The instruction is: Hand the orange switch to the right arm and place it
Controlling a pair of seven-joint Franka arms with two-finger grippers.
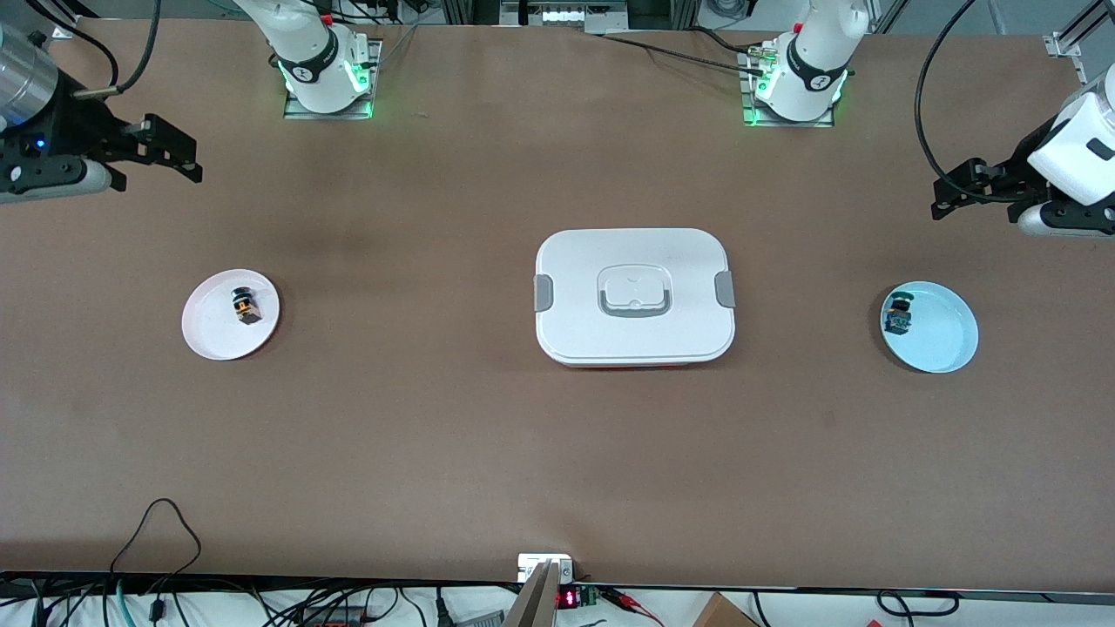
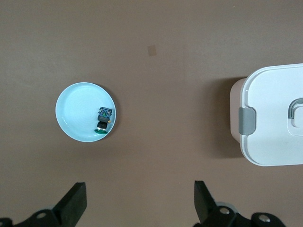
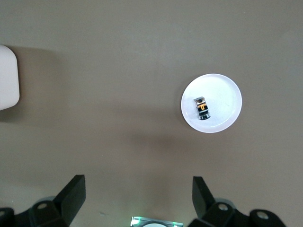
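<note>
Two claws hung spread and empty when we looked over the brown bench [image 1: 557, 453]. We saw the right claw [image 1: 165, 148], slim and black with a small blue light, up in the air at about ten o'clock of the front view, above bare bench at the right arm's end. The left claw [image 1: 958, 187], black with an open linkage on a white flange, hung at about two o'clock, above the left arm's end.

We found the orange switch [image 1: 246, 306], a tiny black cylinder with an orange band, lying on its side in a small round white plate [image 1: 205, 335] at nine o'clock, toward the right arm's end. A similar dark part with a green cap [image 1: 898, 314] sat in a pale blue round plate [image 1: 945, 344] at three o'clock. A white rectangular lidded box [image 1: 633, 296] with grey clips stood at the centre.

We judged the switch light, rigid and smooth, likely to roll or skid on the glossy plate. We would pinch it across its black barrel, fingers square to its axis, not by the cap.
</note>
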